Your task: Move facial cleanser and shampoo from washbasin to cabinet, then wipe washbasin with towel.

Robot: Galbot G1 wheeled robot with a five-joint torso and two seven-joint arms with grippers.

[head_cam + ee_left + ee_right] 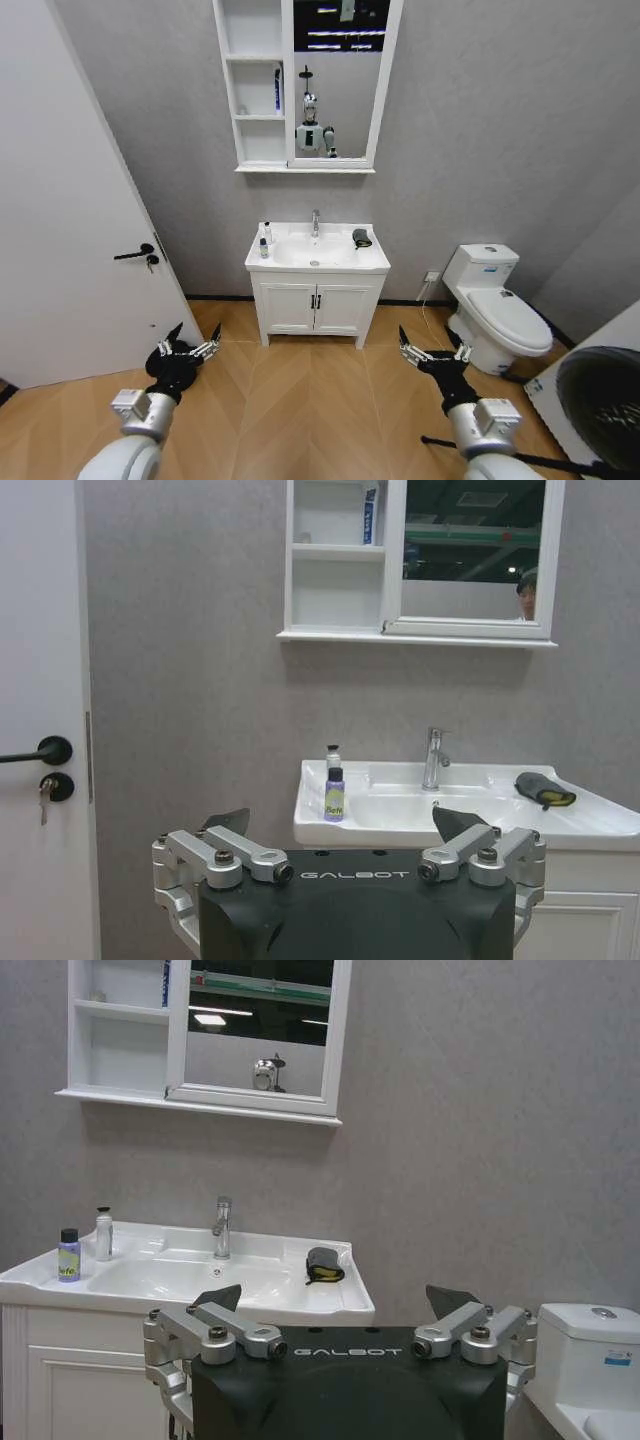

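Facial cleanser and shampoo, as best I can tell, are the two small bottles on the rim of the washbasin (375, 262) left of the tap (315, 221): a white pump bottle (332, 754) behind a purple bottle with a dark cap (334, 794), standing just beside each other; which is which I cannot tell. Both look light, rigid and smooth, probably slippery on wet ceramic and easy to tip, so a grip around the body below the cap seems safest, taking the front one first since they stand so close. The towel (361, 238) lies crumpled on the right rim, soft and limp, best pinched at a raised fold. The cabinet (258, 86) hangs on the wall above, a blue item (277, 90) already in its middle compartment. Left gripper (188, 343) and right gripper (430, 350) hover well above the height of the washbasin top, jaws apart and holding nothing, well apart from the basin. A door (70, 220) stands to the left and a toilet (497, 305) to the right; the floor between robot and vanity looks unobstructed
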